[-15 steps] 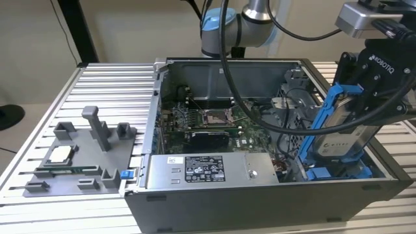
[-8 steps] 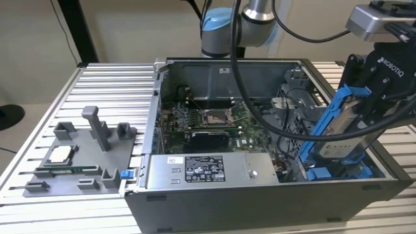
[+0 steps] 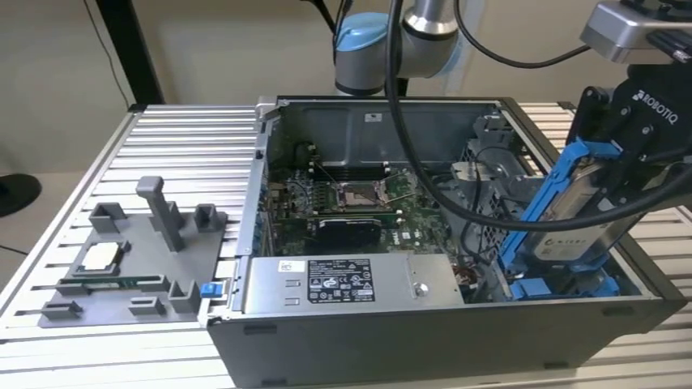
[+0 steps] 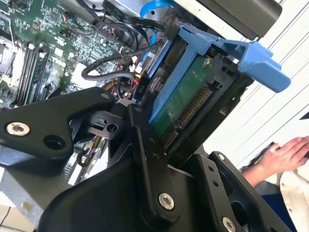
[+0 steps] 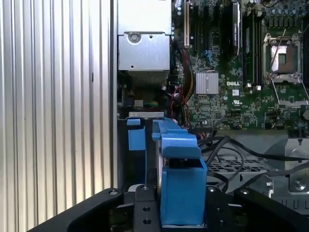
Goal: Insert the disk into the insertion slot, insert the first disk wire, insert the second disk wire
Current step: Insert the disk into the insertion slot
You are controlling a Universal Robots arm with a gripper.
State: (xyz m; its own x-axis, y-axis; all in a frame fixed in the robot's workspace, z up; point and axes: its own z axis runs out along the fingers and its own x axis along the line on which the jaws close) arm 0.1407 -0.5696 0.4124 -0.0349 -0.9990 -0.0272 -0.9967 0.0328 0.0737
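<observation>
The disk [image 3: 581, 220], a silver-grey drive in a bright blue carrier frame, hangs tilted over the open computer case's front corner on the exterior view's right. My gripper [image 3: 624, 174] is shut on it from above, black fingers on both sides. In the second wrist view the disk [image 4: 186, 104] shows its green circuit board and connector between the fingers [image 4: 145, 145]. The first wrist view shows the blue carrier [image 5: 181, 188] end-on in the gripper [image 5: 181, 212]. Below it lies the insertion slot [image 3: 562, 288], a grey metal bay with blue fittings [image 5: 136, 137]. Black wires [image 4: 111, 65] lie loose beside the bay.
The case holds a silver power-supply box [image 3: 340, 284], the green motherboard [image 3: 346, 203] and a perforated metal cage [image 5: 251, 169]. Thick black arm cables [image 3: 433, 162] hang across the case. A grey fixture [image 3: 130, 267] sits on the ribbed table. A person's hand [image 4: 285, 152] rests outside the case.
</observation>
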